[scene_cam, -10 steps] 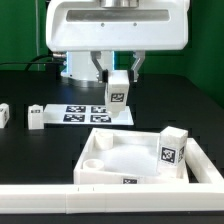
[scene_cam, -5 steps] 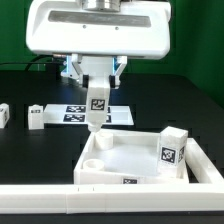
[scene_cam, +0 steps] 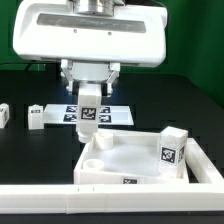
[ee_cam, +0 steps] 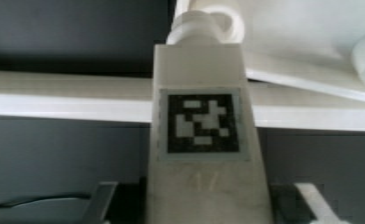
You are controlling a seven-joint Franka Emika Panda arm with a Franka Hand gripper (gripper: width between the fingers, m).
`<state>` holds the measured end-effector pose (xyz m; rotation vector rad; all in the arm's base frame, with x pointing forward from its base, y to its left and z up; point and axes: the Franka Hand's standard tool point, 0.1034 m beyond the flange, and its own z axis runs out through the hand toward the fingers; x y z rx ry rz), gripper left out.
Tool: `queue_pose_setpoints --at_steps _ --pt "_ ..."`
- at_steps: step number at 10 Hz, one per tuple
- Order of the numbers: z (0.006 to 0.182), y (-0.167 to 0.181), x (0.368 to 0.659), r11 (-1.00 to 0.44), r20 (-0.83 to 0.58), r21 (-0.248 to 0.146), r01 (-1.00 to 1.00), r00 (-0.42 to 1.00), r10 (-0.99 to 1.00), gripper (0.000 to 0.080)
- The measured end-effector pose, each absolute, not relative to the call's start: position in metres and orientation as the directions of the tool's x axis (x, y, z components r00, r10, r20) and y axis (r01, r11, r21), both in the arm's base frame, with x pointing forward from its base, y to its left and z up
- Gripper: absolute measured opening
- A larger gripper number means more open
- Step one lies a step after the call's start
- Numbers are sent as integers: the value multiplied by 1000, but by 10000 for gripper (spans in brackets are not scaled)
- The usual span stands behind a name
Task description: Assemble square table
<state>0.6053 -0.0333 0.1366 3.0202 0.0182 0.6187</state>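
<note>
One short white plastic leg block, its black-and-white square tag turned to the camera, hangs in the end effector, whose jaws are closed part-way onto the block's upper end and carry it clear of the black bench. The block hangs near upright, close above the near corner, on the exterior view's left, of the white plastic square tabletop slab, which lies raised rim up just behind the long white bar fence. A second tagged leg stands at the slab's side on the exterior view's right. Two more white blocks wait on the bench well to the exterior view's left, and the marker board lies flat behind the carried leg.

Your job now, it seems, is to seat this leg in the round corner socket nearest it. In the wrist view the leg's rounded tip points at the slab's white rim, and the socket itself shows just beyond the tip, so you can judge whether the tip is centred. Use the exterior view to bring the tip in over the hole, square the leg to vertical before you lower, and go down slowly. A tip that lands on the rim will likely tilt the block in the grip or shove the slab. Hold your grip until the leg is seated.
</note>
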Motion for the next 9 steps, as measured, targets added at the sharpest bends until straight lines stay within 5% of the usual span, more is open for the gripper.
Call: queue_pose_setpoints --at_steps 4,9 --pt "126 -36 636 -997 460 65 -40 888 -5 286" --pt "116 -32 631 -997 467 56 -62 884 -28 287"
